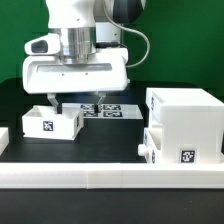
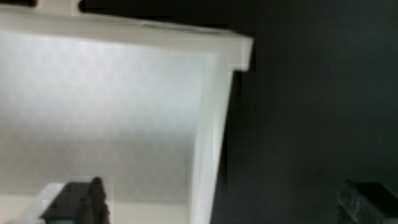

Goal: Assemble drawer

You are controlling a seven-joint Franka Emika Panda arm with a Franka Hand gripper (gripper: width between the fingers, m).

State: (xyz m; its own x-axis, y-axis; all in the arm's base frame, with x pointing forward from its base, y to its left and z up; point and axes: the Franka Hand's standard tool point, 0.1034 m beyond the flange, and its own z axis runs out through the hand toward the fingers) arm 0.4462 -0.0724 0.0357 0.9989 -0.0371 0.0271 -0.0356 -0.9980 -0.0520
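Note:
The drawer shows in three white tagged parts in the exterior view. A small open-top tray (image 1: 50,122) sits at the exterior view's left. The large cube housing (image 1: 185,118) stands at the right, with a second small tray (image 1: 150,146) against its lower front. My gripper (image 1: 76,103) is open just above the left tray. In the wrist view the gripper (image 2: 222,205) straddles one tray wall (image 2: 228,120). One finger (image 2: 75,203) is over the tray's white inside (image 2: 107,110), and the other finger (image 2: 374,200) is over the black table. It holds nothing.
The marker board (image 1: 110,110) lies flat on the black table behind the gripper. A long low white border wall (image 1: 110,178) runs along the front, with a short stretch at the left edge (image 1: 4,138). The green backdrop stands behind the arm.

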